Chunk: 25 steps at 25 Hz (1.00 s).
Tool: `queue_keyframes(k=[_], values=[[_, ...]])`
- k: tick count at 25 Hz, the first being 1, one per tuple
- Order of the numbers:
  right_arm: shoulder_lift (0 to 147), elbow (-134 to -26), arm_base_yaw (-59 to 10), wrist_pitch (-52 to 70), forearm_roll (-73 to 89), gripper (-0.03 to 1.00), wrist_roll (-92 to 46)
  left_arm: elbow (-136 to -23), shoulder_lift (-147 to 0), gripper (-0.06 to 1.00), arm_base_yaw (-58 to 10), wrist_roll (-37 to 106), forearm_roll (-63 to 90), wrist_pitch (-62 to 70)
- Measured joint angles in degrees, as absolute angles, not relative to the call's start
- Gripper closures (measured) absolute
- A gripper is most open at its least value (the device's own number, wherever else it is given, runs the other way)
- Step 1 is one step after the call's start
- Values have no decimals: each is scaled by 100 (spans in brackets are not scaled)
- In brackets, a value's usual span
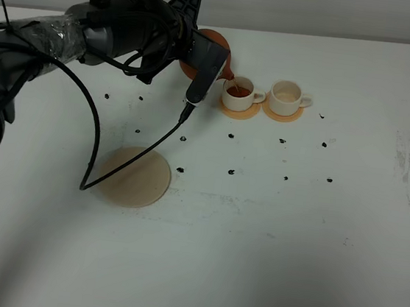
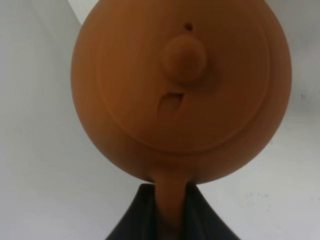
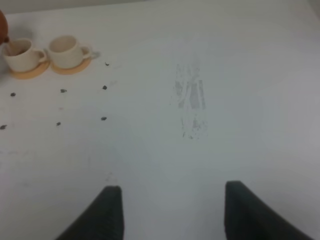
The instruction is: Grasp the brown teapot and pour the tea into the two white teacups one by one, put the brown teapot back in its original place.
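White tabletop (image 1: 291, 245), speckled with small dark marks, fills the high and right wrist views. We judge the task roughly a third done. The brown teapot (image 1: 219, 42) is off the beige coaster (image 1: 134, 176), held tilted well beyond it over the nearer cup (image 1: 240, 92), which already shows brown tea. The farther cup (image 1: 287, 96), just past the first from that coaster, looks pale inside, so its pour and the pot's return remain. Our left gripper (image 2: 170, 220) is pinching the pot's handle; our right gripper (image 3: 172, 200) stands spread, holding nothing. The arm leaves the spout in sight, so we can tell that tea is flowing, and the left wrist view cuts off the fingers.
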<state>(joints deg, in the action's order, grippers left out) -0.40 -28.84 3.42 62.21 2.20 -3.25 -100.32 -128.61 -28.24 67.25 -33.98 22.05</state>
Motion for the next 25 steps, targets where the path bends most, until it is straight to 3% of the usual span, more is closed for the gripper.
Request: queue_keyframes(k=[25], values=[[-40,-2884,342,6221,220,49,-325,-10032,-12861,82,-2824,6838,-3620,2045]])
